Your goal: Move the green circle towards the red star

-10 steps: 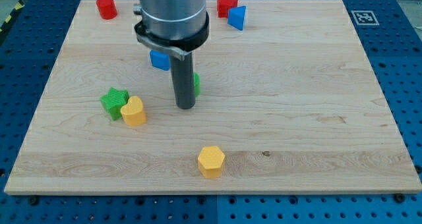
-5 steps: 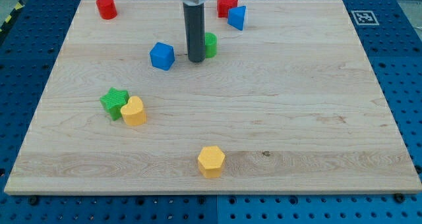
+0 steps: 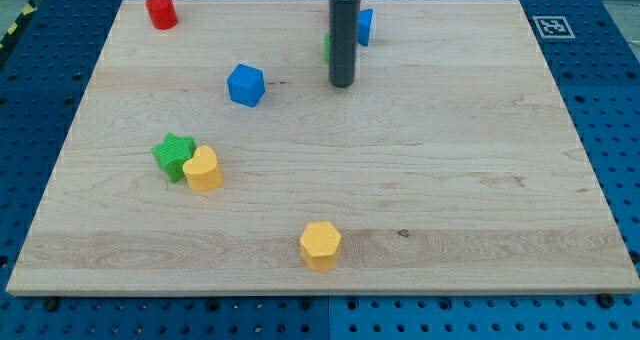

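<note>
My tip [image 3: 342,84] rests on the board at the view's upper middle. The green circle [image 3: 327,48] shows only as a thin sliver at the rod's left edge, just above the tip; the rod hides most of it. The red star is not visible and seems to be hidden behind the rod and arm near the top edge. A blue triangular block [image 3: 366,26] peeks out on the rod's right side.
A red cylinder [image 3: 160,10] stands at the top left. A blue cube [image 3: 245,84] lies left of the tip. A green star [image 3: 174,155] touches a yellow heart [image 3: 203,168] at the left. A yellow hexagon [image 3: 320,244] sits near the bottom.
My tip has moved up and to the right, pushing the green circle towards the top of the board. The rod now covers the red star and most of the green circle.
</note>
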Controlling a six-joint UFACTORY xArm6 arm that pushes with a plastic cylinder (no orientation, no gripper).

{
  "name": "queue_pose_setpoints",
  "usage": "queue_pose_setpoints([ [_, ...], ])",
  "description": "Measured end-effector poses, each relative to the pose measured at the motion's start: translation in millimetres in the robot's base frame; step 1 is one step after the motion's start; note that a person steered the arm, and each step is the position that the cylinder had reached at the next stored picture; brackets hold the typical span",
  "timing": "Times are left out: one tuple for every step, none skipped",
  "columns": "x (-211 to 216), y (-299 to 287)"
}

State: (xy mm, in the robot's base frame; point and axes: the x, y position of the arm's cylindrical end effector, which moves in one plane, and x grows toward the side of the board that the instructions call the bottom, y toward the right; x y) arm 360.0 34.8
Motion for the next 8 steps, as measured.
queue_pose_setpoints([
  [-5.0, 11.5],
  [-6.9, 4.6],
  [-23.6, -3.5],
  [-42.5, -3.7],
  [-55.1, -4.1],
  [-64.5, -4.1],
  [-75.6, -4.2],
  [-87.7, -4.3],
])
